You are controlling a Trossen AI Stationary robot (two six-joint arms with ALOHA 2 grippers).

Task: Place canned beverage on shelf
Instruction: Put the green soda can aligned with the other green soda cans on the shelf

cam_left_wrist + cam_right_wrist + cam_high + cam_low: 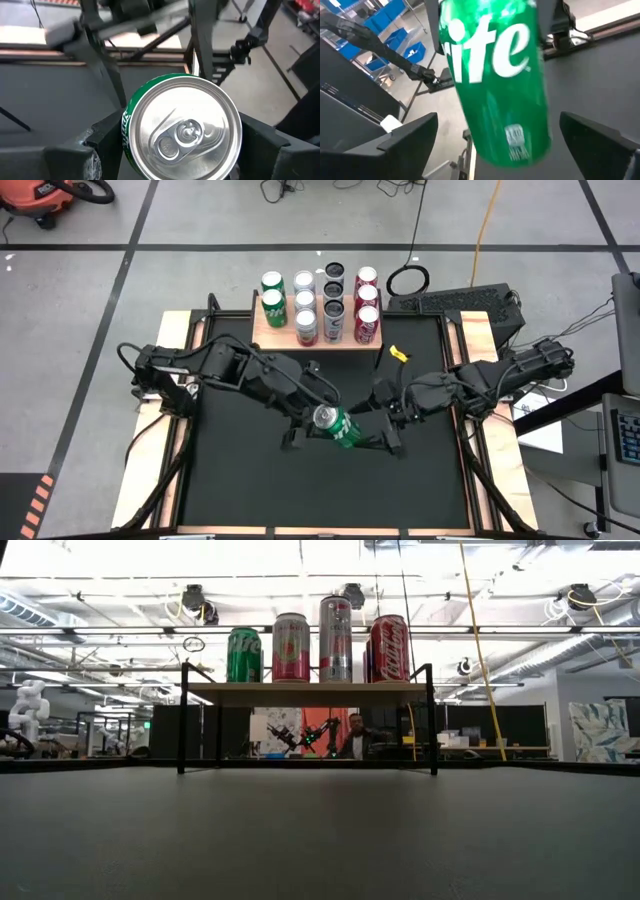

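A green canned beverage (338, 427) hangs over the middle of the black table (250, 480), with my left gripper (182, 162) shut on it. Its silver top (182, 132) faces the left wrist. My right gripper (502, 150) is open at the can's bottom end (512, 145). Its fingers (405, 137) stand on either side of the can with a gap on each side. The shelf (275, 337), a wood plank on thin black legs (183, 720), stands at the table's far edge. It carries several upright cans (290, 647). My left gripper pinches the can's round wall just below its top rim (127, 135) between its two fingers (100, 150). The fingers run along the can, coming from the table's left. The can lies tilted, nearly on its side, and is clear of the table.
A small yellow object (398, 353) is on my right gripper, near the shelf's right end. A black case and cables lie on the floor beyond the far right corner. Wooden rails (150, 450) border the table. A person (352, 737) sits in the room behind.
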